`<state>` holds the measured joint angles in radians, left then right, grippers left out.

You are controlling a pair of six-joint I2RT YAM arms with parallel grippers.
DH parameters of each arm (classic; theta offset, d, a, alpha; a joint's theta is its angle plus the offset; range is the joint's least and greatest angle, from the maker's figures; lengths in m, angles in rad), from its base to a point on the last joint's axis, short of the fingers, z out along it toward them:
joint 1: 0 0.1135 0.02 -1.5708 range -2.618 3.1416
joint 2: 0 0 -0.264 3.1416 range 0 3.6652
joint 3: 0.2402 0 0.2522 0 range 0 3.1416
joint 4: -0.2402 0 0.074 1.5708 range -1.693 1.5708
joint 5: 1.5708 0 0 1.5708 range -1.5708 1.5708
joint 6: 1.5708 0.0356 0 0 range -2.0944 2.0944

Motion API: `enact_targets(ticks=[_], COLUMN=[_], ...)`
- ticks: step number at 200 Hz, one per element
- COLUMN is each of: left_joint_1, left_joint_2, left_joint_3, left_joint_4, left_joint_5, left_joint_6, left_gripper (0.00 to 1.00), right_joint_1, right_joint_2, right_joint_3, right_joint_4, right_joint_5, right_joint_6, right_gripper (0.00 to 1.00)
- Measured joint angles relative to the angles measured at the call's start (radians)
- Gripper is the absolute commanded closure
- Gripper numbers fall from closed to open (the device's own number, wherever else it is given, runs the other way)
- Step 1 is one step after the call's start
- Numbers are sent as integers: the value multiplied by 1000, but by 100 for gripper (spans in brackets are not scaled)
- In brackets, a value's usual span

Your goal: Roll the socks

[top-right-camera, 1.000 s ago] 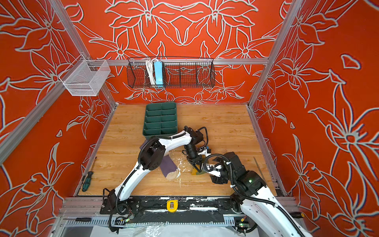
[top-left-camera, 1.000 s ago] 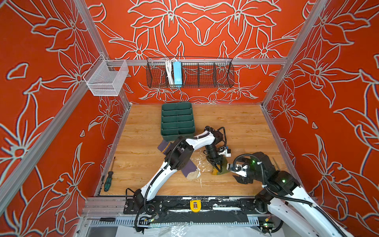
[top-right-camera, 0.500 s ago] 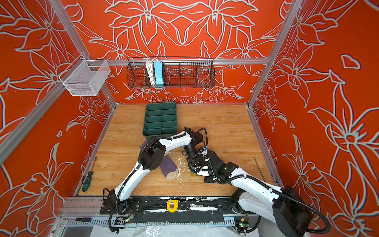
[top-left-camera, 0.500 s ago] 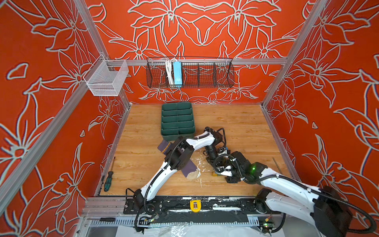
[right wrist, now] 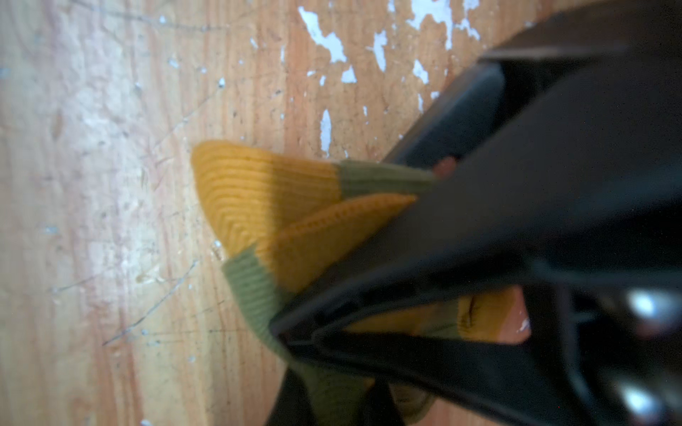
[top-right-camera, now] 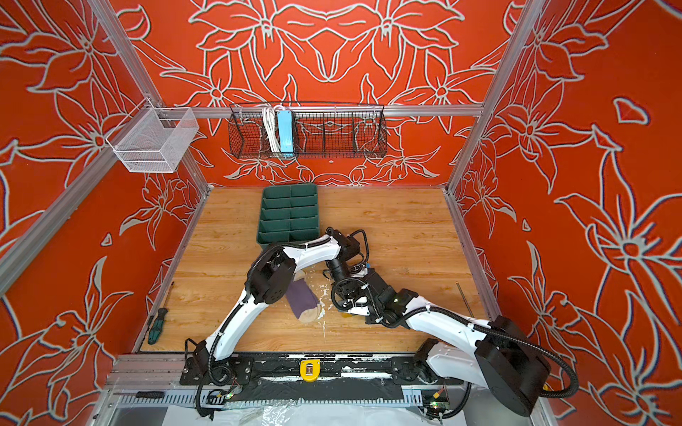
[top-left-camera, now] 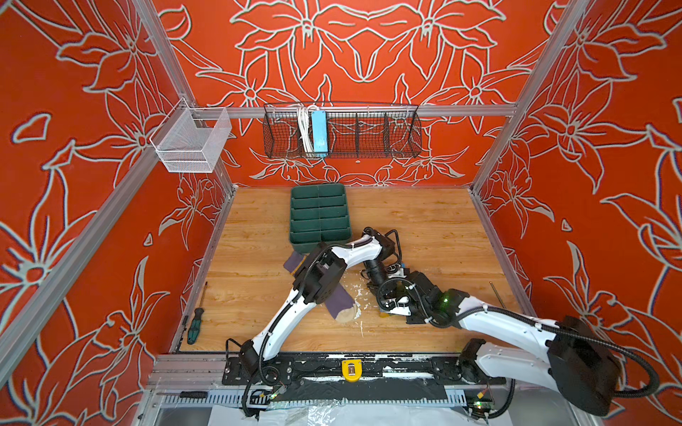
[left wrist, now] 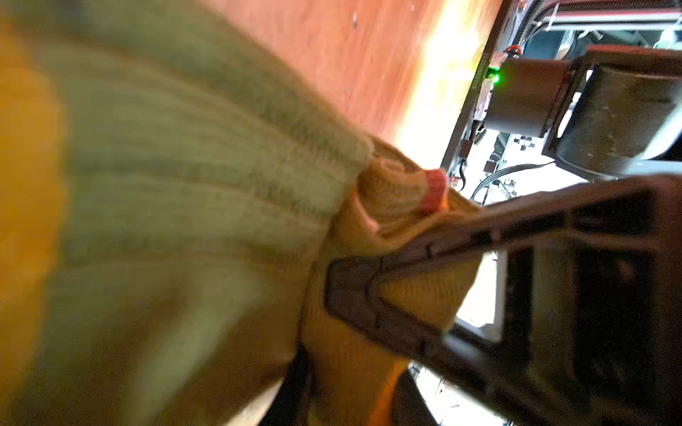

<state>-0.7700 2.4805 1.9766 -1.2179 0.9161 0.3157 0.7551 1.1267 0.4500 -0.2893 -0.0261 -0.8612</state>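
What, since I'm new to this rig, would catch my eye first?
The orange-red floral walls dominate all around. Mid-table, the left arm and right arm meet over an olive-green sock, the right gripper shut on it. A purple sock lies beside, partly under the left arm.

The olive-green sock is ribbed knit cloth with a mustard toe, soft and matt. The purple sock is matt cloth too. The wooden tabletop looks scratched, its finish chipped to white flecks. The green tray is smooth plastic; the wire basket is black metal.
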Motion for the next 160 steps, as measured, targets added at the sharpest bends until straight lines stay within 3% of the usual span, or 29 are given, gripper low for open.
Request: enact_targets(ticks=[43, 91, 130, 160], left_joint_1=[26, 169, 268, 288], left_joint_2=[-108, -367, -689, -1050], left_joint_3=[-110, -253, -431, -676], left_joint_4=[107, 278, 460, 685], left_joint_5=[-25, -82, -168, -308], left_joint_6=[-32, -92, -113, -88], left_gripper=[62, 56, 51, 49], right_joint_1=[5, 8, 9, 9], right_joint_2=[-26, -24, -16, 45], right_joint_3=[-21, -21, -15, 42], right_joint_4=[31, 26, 23, -16], right_joint_5=[-18, -43, -57, -80], right_joint_6=[17, 32, 56, 87], right_gripper=[100, 100, 100, 100])
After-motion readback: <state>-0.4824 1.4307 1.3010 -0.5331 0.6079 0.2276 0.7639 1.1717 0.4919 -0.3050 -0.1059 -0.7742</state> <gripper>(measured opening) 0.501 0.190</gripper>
